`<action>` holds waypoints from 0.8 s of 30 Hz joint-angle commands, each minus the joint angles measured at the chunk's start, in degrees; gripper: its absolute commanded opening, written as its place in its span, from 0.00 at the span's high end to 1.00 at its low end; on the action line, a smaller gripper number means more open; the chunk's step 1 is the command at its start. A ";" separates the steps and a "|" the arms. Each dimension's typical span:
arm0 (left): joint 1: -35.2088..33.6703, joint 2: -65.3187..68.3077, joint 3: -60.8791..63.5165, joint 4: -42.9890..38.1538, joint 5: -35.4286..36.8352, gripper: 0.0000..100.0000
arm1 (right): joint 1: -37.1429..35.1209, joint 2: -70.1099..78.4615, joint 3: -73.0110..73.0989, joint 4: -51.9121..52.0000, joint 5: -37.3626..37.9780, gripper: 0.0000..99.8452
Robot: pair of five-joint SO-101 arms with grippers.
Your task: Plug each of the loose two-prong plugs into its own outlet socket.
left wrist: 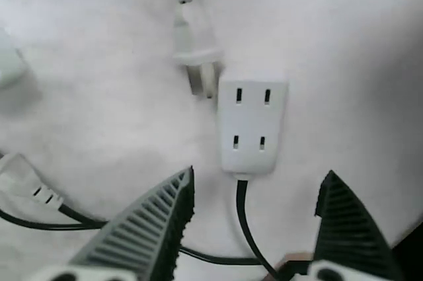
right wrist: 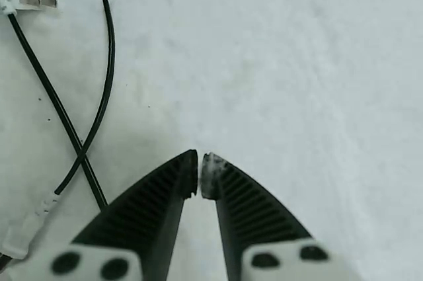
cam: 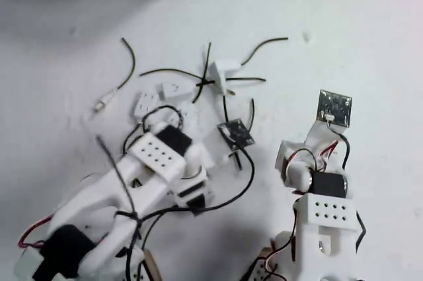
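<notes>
My left gripper is open, its grey fingers either side of the cord end of a white outlet block with two free sockets. A white two-prong plug lies on the table with its prongs by that block's far corner, not inserted. Another white plug on a black cord lies off to one side. My right gripper is shut on nothing above bare table; a loose plug and black cords lie beyond it. From above, white outlet blocks sit ahead of the left arm.
Black cords cross in a tangle around a white block at the table's middle. A white plug on a short cord lies at the left. The right arm stands at the lower right, with open white tabletop beyond it.
</notes>
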 commanded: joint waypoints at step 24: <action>-11.21 12.70 -2.64 -14.07 -1.49 0.90 | 0.48 -0.22 -0.35 -0.66 -0.35 0.98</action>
